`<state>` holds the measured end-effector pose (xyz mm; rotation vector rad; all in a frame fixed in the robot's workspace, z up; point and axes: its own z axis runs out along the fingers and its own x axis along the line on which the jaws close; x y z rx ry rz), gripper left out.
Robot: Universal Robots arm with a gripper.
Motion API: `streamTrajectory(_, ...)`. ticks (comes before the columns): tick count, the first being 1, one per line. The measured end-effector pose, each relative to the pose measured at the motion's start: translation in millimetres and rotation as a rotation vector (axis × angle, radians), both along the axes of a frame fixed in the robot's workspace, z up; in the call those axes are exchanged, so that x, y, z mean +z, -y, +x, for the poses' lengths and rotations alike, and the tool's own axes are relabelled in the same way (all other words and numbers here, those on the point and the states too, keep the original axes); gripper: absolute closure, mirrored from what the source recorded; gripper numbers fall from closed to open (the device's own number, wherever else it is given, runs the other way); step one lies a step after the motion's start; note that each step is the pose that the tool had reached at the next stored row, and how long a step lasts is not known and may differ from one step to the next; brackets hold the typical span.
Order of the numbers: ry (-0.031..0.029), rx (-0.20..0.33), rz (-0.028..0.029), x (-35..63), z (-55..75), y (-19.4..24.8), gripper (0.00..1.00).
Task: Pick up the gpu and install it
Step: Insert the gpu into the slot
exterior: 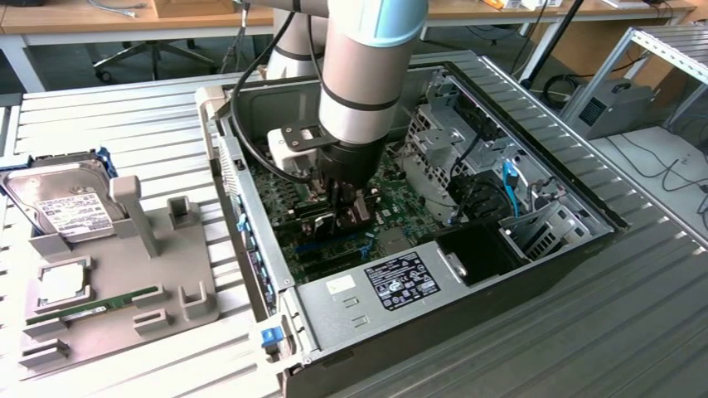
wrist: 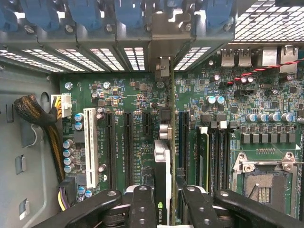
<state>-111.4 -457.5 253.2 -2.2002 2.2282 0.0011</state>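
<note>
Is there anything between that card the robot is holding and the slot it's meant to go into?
Nothing visible does. The gripper holds the gpu edge-on over the motherboard, lined up along the black slots. No cable or part lies across those slots; the braided cable sits off by the case wall.

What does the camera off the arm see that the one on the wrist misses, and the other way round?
Exterior view alone: the hard drive and RAM stick on the grey holder beside the computer case.

Wrist view alone: the white expansion slot and empty processor socket, seen close.

Both: the gripper, shut on the gpu held edge-on over the green motherboard.
</note>
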Motion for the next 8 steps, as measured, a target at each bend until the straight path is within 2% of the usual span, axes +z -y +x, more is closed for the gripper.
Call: streamTrajectory(8, 0.0006, 0.0, -0.0001, -0.7, -2.2, 0.0, 0.73)
